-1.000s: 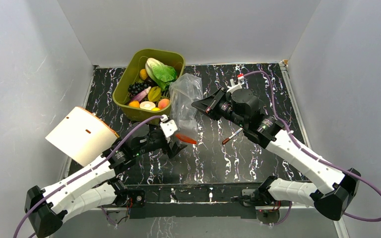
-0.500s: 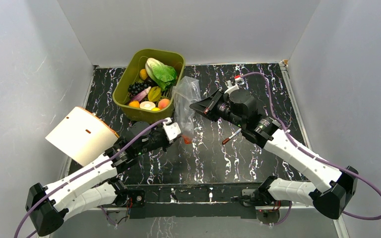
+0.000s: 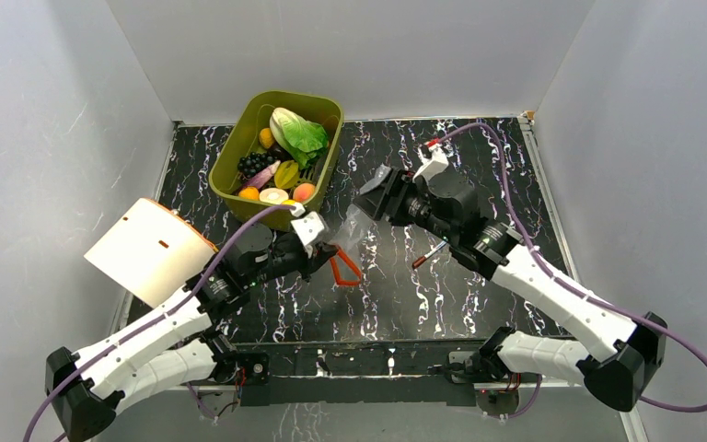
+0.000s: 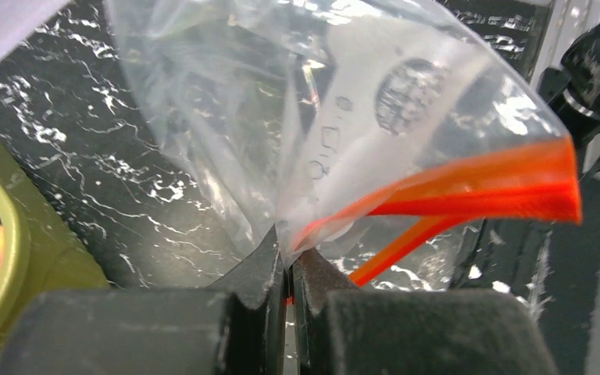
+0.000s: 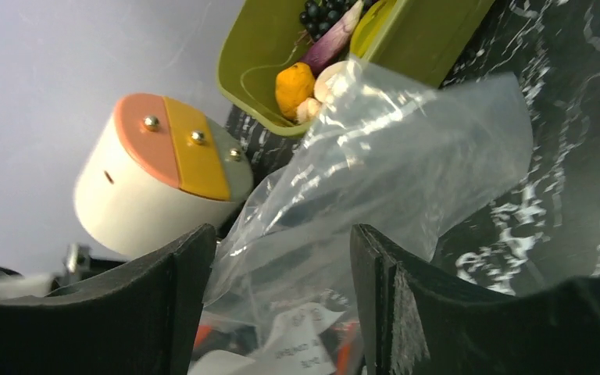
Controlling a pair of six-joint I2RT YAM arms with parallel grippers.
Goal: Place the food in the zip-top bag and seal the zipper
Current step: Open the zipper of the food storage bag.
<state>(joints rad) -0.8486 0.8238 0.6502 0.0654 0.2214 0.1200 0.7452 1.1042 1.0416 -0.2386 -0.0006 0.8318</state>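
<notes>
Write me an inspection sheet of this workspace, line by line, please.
Surface: black marbled table.
Job's things: zip-top bag held, no food seen inside; zipper parted; food in the olive-green bin.
Clutter: cream drum at left; red-and-white stick near right arm.
Grippers: left gripper shut on the bag beside the zipper; right gripper open, facing the bag.
Cables: purple cable along each arm.
Surroundings: plain grey walls.
</notes>
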